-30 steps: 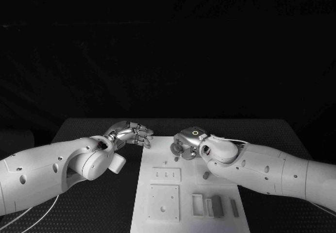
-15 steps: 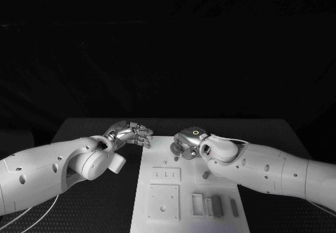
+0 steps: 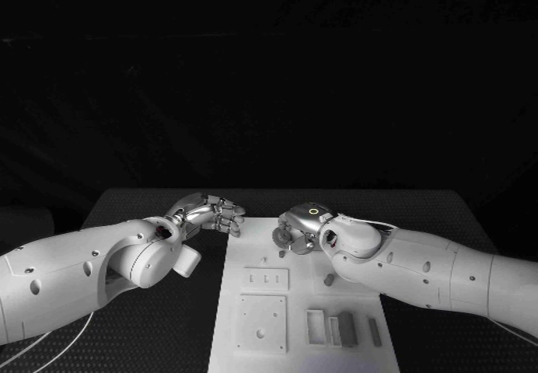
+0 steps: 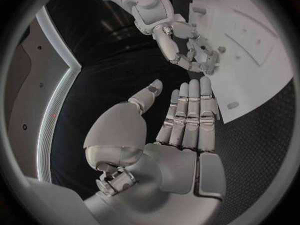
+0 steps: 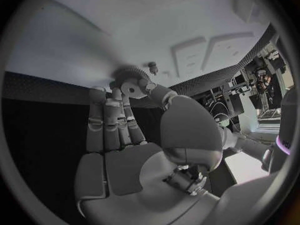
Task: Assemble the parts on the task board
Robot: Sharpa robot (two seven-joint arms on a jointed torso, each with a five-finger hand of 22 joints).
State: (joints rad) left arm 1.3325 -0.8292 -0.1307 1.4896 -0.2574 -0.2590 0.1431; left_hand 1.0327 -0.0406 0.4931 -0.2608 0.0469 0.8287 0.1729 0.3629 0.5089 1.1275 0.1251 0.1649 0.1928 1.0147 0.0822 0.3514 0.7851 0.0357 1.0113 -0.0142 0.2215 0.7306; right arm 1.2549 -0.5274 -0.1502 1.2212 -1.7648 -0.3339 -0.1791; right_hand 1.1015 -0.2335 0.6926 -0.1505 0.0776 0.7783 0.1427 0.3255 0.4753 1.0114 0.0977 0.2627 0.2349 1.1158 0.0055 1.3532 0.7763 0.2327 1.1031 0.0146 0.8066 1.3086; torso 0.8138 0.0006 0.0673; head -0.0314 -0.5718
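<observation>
The white task board (image 3: 301, 297) lies lengthwise in the middle of the table. My right hand (image 3: 298, 231) is down at its far end and pinches a small grey gear (image 5: 131, 80) between thumb and fingers. A short peg (image 5: 152, 66) stands on the board (image 5: 125, 30) just in front of the gear. My left hand (image 3: 211, 214) hangs off the board's far left corner with fingers straight, thumb apart and nothing in it (image 4: 187, 110). In the left wrist view my right hand (image 4: 184, 45) is seen down at the board (image 4: 256, 50).
Two raised plates with holes (image 3: 266, 278) (image 3: 263, 324) sit on the board's left half. Two white open boxes and two grey blocks (image 3: 343, 329) stand in a row at its near right. Black textured table (image 3: 168, 326) surrounds the board.
</observation>
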